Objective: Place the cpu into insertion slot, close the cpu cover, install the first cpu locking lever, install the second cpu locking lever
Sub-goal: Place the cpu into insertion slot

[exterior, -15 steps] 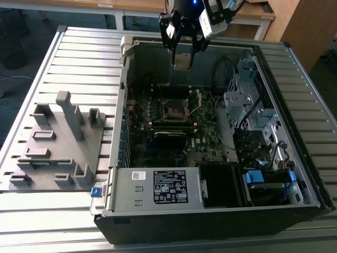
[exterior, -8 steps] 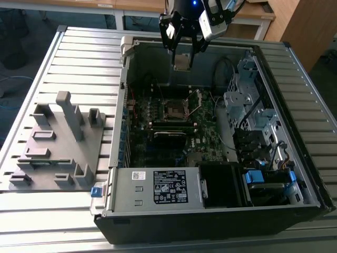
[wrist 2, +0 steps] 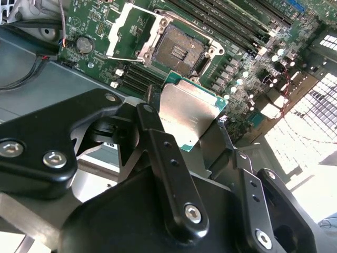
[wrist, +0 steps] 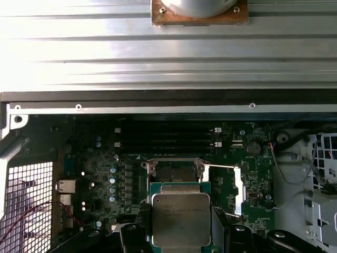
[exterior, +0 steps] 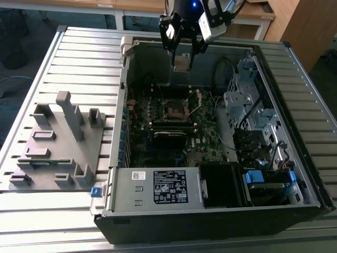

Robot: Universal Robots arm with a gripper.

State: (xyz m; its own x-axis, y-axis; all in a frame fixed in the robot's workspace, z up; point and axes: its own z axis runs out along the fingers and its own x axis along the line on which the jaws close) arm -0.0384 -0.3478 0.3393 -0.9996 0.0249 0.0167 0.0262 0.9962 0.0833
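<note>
No print can be read. A black label [exterior: 170,187] with white lines of print and small marks sits on the power supply [exterior: 124,194]. A white label [exterior: 138,175] with dark print lies just beside it, toward the exterior view's left. The print on both is too small to make out. In the first wrist view the cpu [wrist: 180,212] bears faint engraved lines on its metal top, and tiny white markings dot the board [wrist: 231,158]. These are unreadable too.

One flat square silver-grey cpu [wrist 2: 189,113] within the one black pincer [wrist 2: 187,125]; beyond the pincer, one dark square insertion slot [wrist 2: 179,50], one silvery cpu cover [wrist 2: 120,32].
</note>
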